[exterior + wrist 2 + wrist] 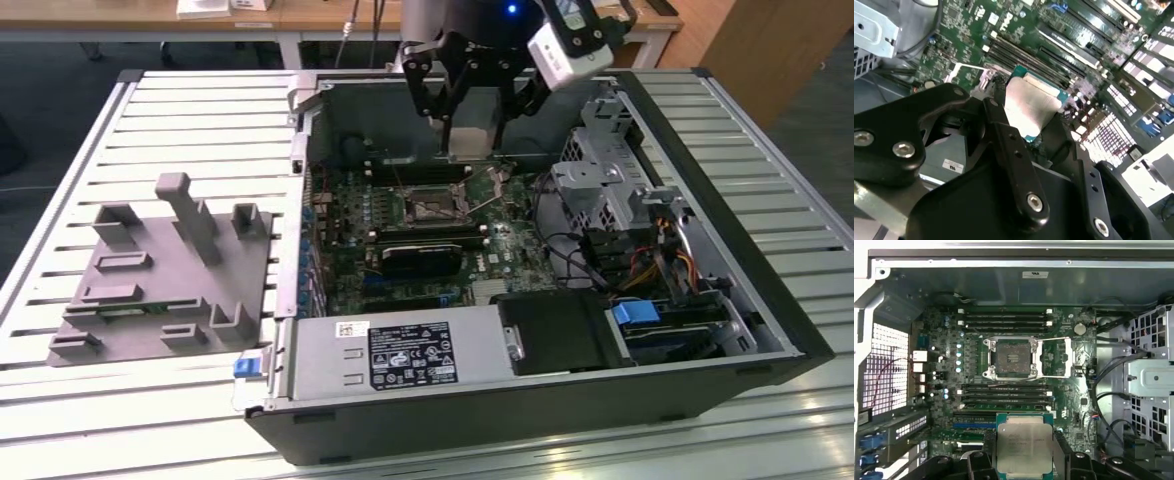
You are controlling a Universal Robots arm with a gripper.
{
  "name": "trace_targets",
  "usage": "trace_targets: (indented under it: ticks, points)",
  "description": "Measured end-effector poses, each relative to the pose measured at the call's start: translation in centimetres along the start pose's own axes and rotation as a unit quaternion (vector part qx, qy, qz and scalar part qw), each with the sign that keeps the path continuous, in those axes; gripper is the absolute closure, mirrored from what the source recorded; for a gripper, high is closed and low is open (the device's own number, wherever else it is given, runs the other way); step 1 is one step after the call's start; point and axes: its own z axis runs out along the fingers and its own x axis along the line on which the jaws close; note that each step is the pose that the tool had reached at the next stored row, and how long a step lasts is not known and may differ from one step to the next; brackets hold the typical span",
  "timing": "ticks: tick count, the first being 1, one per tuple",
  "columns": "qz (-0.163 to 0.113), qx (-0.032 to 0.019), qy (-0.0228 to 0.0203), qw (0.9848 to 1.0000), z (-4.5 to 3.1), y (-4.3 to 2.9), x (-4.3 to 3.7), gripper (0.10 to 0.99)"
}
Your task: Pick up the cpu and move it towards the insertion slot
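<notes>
- The gripper (471, 125) hangs over the open computer case (747, 300), its black fingers (1004, 130) clamped on the cpu (1023, 449), so the chip is off the board and up in the air.
- In both wrist views the cpu (1031, 107) shows a silvery top on a greenish edge; there are faint lines of print on the lid, too small for me to read.
- The insertion slot (1010, 357) sits on the green motherboard (944, 360), its metal frame flipped open beside it; the chip is held well apart from it, out over the memory slots (1004, 392).
- In the exterior view the slot (434, 205) lies below the gripper.
- A white label on the grey power supply (387, 355) carries small print and marks I can't make out.
- A grey fixture (167, 275) rests on the slatted table (200, 110), on the exterior view's left of the case.
</notes>
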Motion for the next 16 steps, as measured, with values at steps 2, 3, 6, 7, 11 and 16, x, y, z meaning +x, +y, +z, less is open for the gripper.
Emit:
trace_targets:
  ticks: [2, 3, 6, 7, 11, 16]
  points:
    - [0.0, 0.0001, 0.0, 1.0, 0.04, 0.1, -0.04, 0.553]
    - [0.0, 0.0001, 0.0, 1.0, 0.08, 0.19, -0.04, 0.553]
    - [0.0, 0.0001, 0.0, 1.0, 0.19, 0.57, -0.04, 0.553]
    - [0.0, 0.0001, 0.0, 1.0, 0.22, 0.71, -0.04, 0.553]
    - [0.0, 0.0001, 0.0, 1.0, 0.35, 1.41, -0.03, 0.553]
    - [0.0, 0.0001, 0.0, 1.0, 0.5, 2.34, -0.03, 0.553]
